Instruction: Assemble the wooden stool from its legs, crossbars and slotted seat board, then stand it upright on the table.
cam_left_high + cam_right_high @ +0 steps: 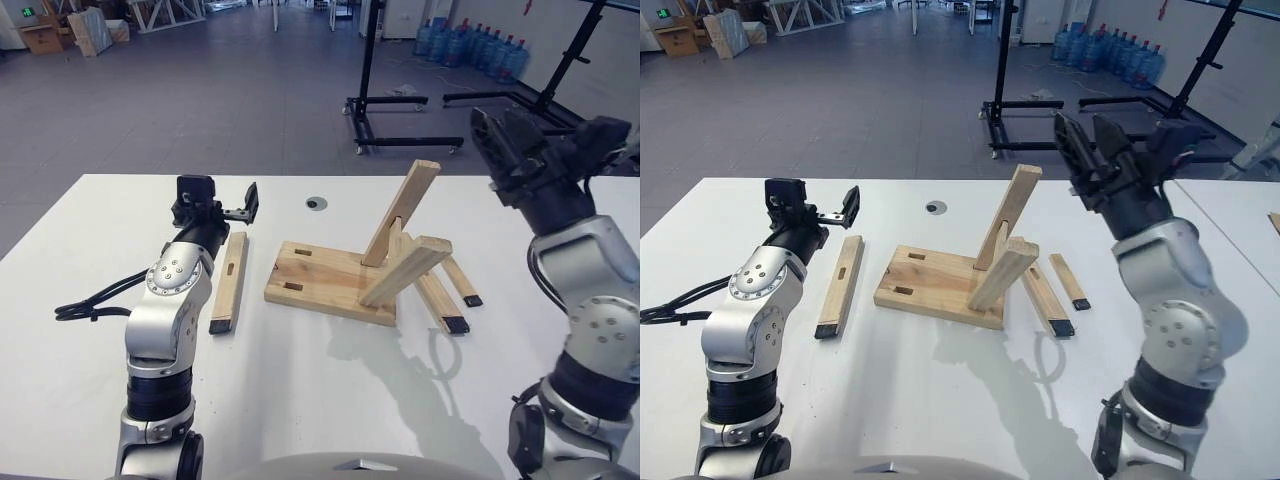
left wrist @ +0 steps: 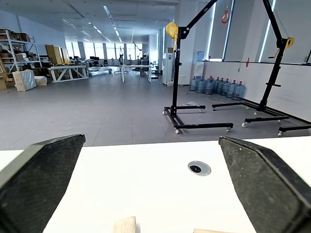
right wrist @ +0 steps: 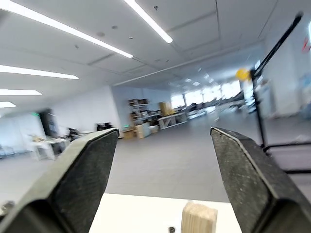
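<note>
Black cable [image 1: 88,303] trails on white tabletop [image 1: 300,400] at far left. Left end effector [image 2: 151,141] is raised over the tabletop's far-left part, jaws spread wide, gripping nothing. Loose slotted leg [image 1: 230,282] lies flat just beside the left arm, long axis running near to far, dark cap on its near end, apart from the end effector. Small round hole [image 1: 317,203] in the tabletop farther back, between the left end effector and the stool parts. Seat board [image 1: 320,280] lies flat mid-tabletop, two open slots at its left end. Tall leg [image 1: 402,212] sticks up from the board's right part, tilted to the right. Low leg [image 1: 405,270] rises from the board's right near corner, leaning at a lower angle; cannot tell if the two legs touch. Longer bar [image 1: 438,300] and shorter bar [image 1: 462,282] lie flat on the tabletop just right of the board, side by side, dark-capped near ends, partly hidden behind the low leg. Right end effector [image 3: 165,133] is raised well above the tabletop at the right, above and right of the tall leg, jaws partly open, nothing between them; the leg's top end shows below it in the right wrist view. Black frame stands [image 1: 400,110] and water bottles [image 1: 470,45] on the floor behind
</note>
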